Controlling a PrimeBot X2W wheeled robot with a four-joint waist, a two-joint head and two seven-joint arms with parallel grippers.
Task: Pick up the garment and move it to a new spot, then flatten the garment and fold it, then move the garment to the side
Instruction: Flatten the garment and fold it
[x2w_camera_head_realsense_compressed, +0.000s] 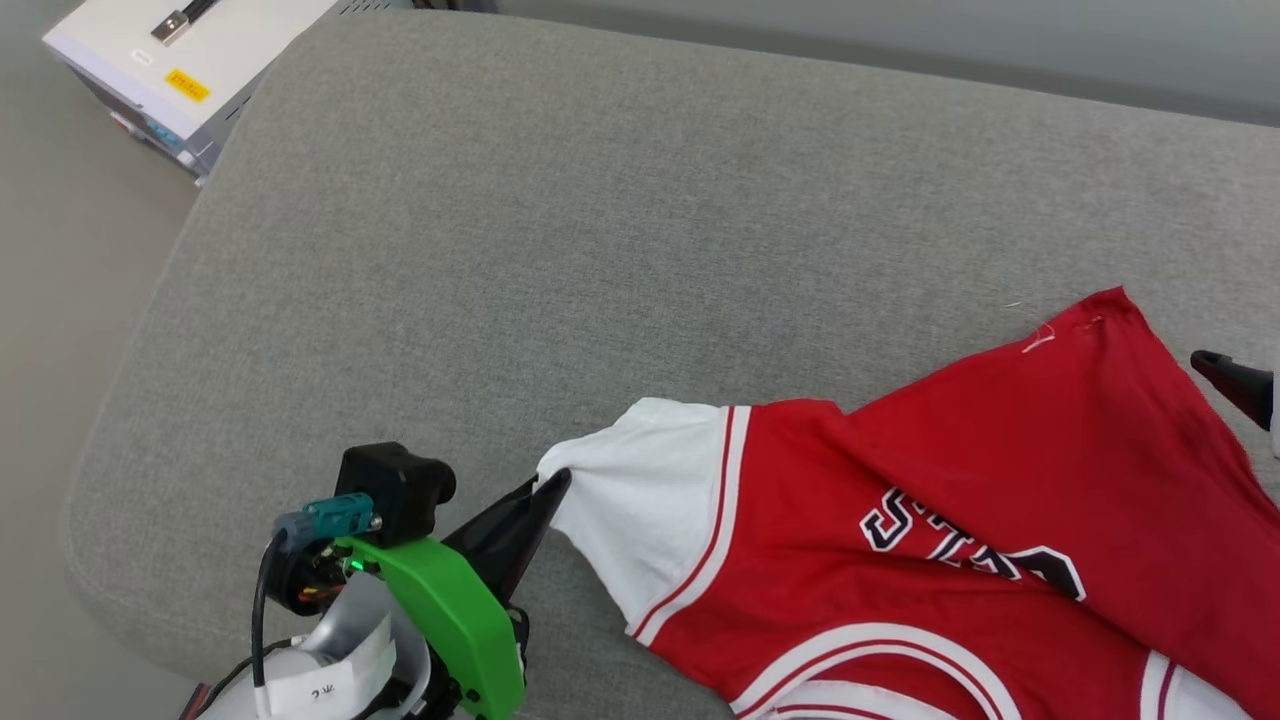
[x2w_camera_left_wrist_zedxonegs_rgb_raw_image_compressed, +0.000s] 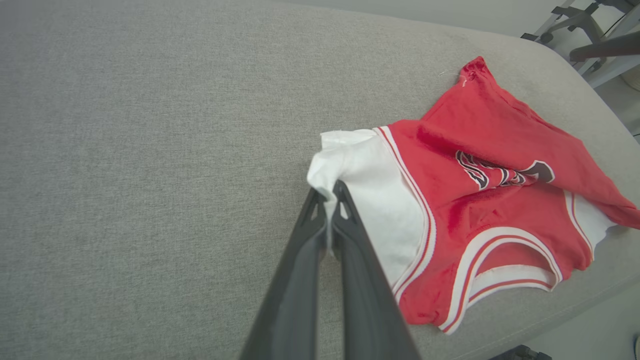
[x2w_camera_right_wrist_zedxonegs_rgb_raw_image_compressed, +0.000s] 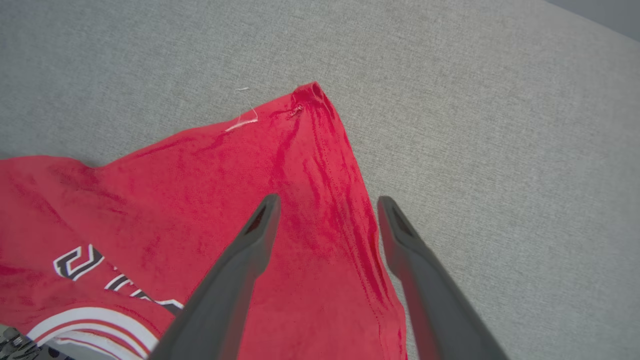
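Observation:
The garment (x2w_camera_head_realsense_compressed: 940, 520), a red jersey with white sleeves and black lettering, lies crumpled on the grey cushion (x2w_camera_head_realsense_compressed: 620, 220) at the lower right of the head view. My left gripper (x2w_camera_head_realsense_compressed: 556, 483) is shut on the tip of its white sleeve (x2w_camera_left_wrist_zedxonegs_rgb_raw_image_compressed: 370, 200), pinching the cloth between both fingers (x2w_camera_left_wrist_zedxonegs_rgb_raw_image_compressed: 330, 197). My right gripper (x2w_camera_right_wrist_zedxonegs_rgb_raw_image_compressed: 327, 202) stands open just above the garment's red hem corner (x2w_camera_right_wrist_zedxonegs_rgb_raw_image_compressed: 310, 150), with one finger over the cloth and the other over the cushion. Only a dark fingertip (x2w_camera_head_realsense_compressed: 1235, 385) of it shows at the head view's right edge.
The wide grey cushion stretches bare to the left and far side. A white box (x2w_camera_head_realsense_compressed: 180, 70) with a yellow label sits on the floor past the cushion's far left corner. Chair legs (x2w_camera_left_wrist_zedxonegs_rgb_raw_image_compressed: 580, 30) stand beyond the cushion's far edge in the left wrist view.

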